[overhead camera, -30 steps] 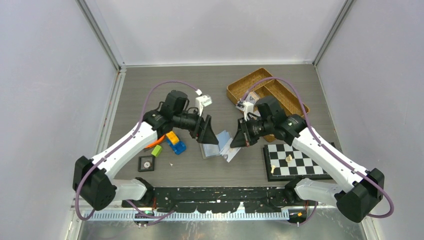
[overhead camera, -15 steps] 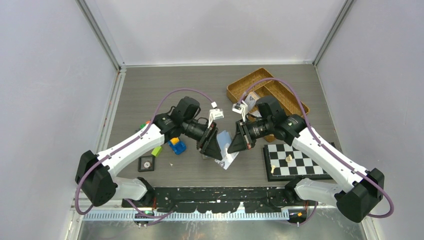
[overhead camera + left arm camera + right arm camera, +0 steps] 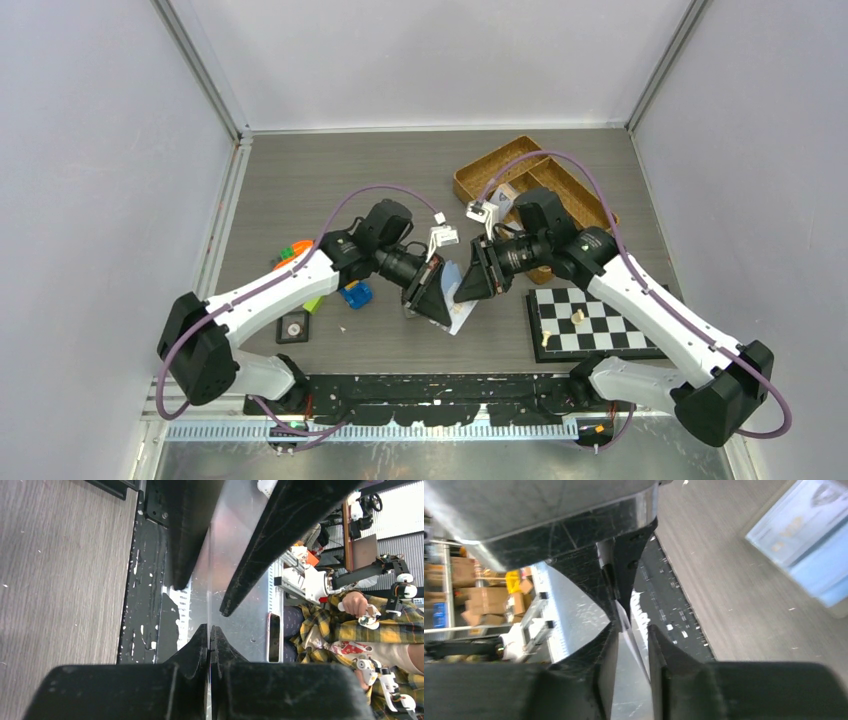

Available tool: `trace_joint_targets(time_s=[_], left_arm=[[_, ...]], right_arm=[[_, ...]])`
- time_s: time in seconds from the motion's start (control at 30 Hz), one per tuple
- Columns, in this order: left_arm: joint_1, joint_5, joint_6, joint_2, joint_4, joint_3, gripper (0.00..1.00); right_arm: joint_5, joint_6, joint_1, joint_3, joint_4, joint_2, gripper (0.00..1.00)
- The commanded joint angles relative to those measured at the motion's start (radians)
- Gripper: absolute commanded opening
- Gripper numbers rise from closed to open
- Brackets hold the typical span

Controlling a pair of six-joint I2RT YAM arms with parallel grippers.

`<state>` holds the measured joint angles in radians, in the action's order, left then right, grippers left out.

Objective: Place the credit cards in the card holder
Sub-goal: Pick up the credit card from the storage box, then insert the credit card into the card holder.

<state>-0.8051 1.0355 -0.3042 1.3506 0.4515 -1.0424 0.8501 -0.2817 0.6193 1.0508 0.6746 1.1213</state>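
Pale, thin credit card seen edge-on, pinched at one end by left claw, pressed tight together. Right claw spread slightly around the other end, not gripping. Long axis running claw to claw, roughly left to right, above the table. Light-blue card holder lying open just below, slightly far of the meeting point. Probably the left arm's job: tip the card down and far, into a pocket.
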Motion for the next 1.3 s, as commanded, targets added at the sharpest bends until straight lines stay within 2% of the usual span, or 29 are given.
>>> trace_joint_targets(time_s=[0.0, 0.07, 0.23, 0.3, 0.43, 0.57, 0.83, 1.07, 1.17, 1.2, 1.27], left_arm=[[-0.008, -0.042, -0.058, -0.045, -0.116, 0.013, 0.00], [-0.008, -0.134, -0.081, -0.080, -0.148, 0.037, 0.00], [-0.008, -0.388, -0.232, -0.205, -0.369, 0.181, 0.00], [-0.008, -0.491, -0.298, -0.258, -0.483, 0.243, 0.00], [-0.008, -0.556, -0.389, -0.292, -0.668, 0.317, 0.00], [-0.008, -0.540, -0.457, -0.273, -0.788, 0.362, 0.00], [-0.008, -0.534, -0.452, -0.276, -0.791, 0.367, 0.00], [-0.008, -0.546, -0.450, -0.271, -0.789, 0.375, 0.00], [-0.008, -0.558, -0.449, -0.271, -0.774, 0.380, 0.00], [-0.007, -0.570, -0.447, -0.272, -0.758, 0.382, 0.03], [-0.008, -0.605, -0.432, -0.277, -0.699, 0.381, 0.17]], right_arm=[[-0.164, -0.045, 0.003, -0.003, -0.106, -0.076, 0.46], [-0.270, -0.079, 0.000, -0.027, -0.172, -0.113, 0.59], [-0.472, -0.155, -0.009, -0.143, -0.336, -0.241, 0.76], [-0.477, -0.204, -0.011, -0.195, -0.403, -0.279, 0.77], [-0.421, -0.291, -0.011, -0.261, -0.493, -0.302, 0.77], [-0.343, -0.411, -0.011, -0.350, -0.659, -0.286, 0.70], [-0.326, -0.561, -0.011, -0.465, -0.969, -0.256, 0.44], [-0.297, -0.576, -0.011, -0.464, -0.997, -0.229, 0.23], [-0.315, -0.572, -0.011, -0.466, -0.998, -0.233, 0.08], [-0.327, -0.566, -0.011, -0.468, -0.994, -0.236, 0.04], [-0.360, -0.549, -0.010, -0.477, -0.972, -0.244, 0.01]])
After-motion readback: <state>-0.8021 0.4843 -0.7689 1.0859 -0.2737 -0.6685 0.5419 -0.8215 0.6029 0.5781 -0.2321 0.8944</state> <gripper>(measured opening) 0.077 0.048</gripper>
